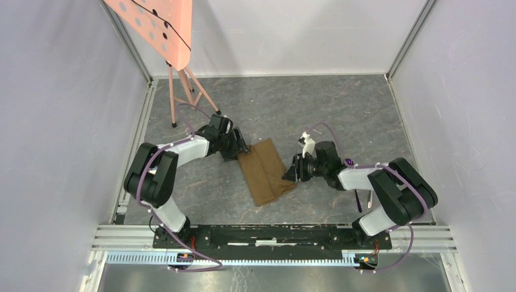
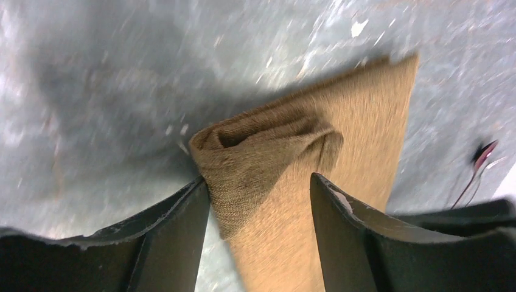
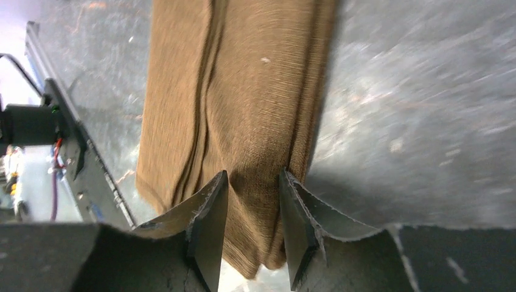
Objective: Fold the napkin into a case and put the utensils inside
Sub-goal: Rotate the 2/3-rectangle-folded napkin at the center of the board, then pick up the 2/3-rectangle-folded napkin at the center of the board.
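Left fingers point(image 2: 170, 243) wide astride napkin point(image 2: 365, 121) corner; right fingers point(image 3: 210, 231) narrower, astride end.

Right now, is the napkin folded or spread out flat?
Folded. The napkin lies as a narrow strip; both wrist views show stacked layers, one corner doubled over.
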